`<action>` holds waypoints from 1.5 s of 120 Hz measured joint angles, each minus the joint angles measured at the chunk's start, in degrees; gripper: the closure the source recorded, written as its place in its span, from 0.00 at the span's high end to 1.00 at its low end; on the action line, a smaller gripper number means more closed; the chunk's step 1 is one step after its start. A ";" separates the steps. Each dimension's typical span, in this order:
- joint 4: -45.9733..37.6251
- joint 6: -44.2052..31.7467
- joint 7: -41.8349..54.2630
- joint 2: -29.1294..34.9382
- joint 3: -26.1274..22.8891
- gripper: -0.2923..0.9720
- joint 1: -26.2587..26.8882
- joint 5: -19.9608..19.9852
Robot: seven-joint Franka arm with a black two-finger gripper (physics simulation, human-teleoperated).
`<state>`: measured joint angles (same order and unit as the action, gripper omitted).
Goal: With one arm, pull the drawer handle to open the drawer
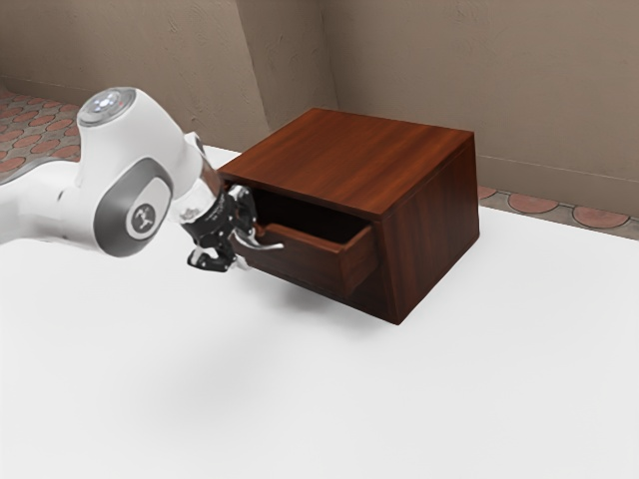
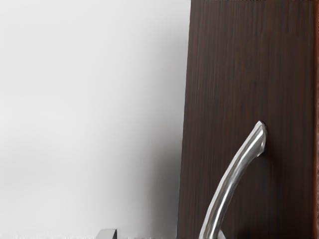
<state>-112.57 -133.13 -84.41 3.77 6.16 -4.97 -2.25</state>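
Note:
A dark wooden cabinet (image 1: pixel 399 170) stands on the white table (image 1: pixel 300 399). Its drawer (image 1: pixel 319 254) is pulled partway out toward the exterior view's left, with a dark gap above the drawer front. A curved silver handle (image 1: pixel 262 239) sits on the drawer front (image 2: pixel 249 74). My black gripper (image 1: pixel 232 238) is at that handle, its fingers standing apart with the handle's near end between them. In the wrist view the handle (image 2: pixel 234 174) runs down under my hand, and one fingertip (image 2: pixel 107 233) shows well apart from it.
The white tabletop spreads wide in front of the cabinet and to the exterior view's right. Beige walls (image 1: pixel 479 70) and a tiled floor (image 1: pixel 559 208) lie behind the table.

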 joint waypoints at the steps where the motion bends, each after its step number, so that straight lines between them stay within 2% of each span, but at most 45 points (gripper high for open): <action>1: -0.01 0.11 -0.05 0.06 0.00 0.35 0.00 0.00; 180: -10.33 11.02 -6.57 13.34 0.14 0.39 -1.24 0.16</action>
<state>-122.90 -122.11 -90.98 17.11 6.30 -6.21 -2.09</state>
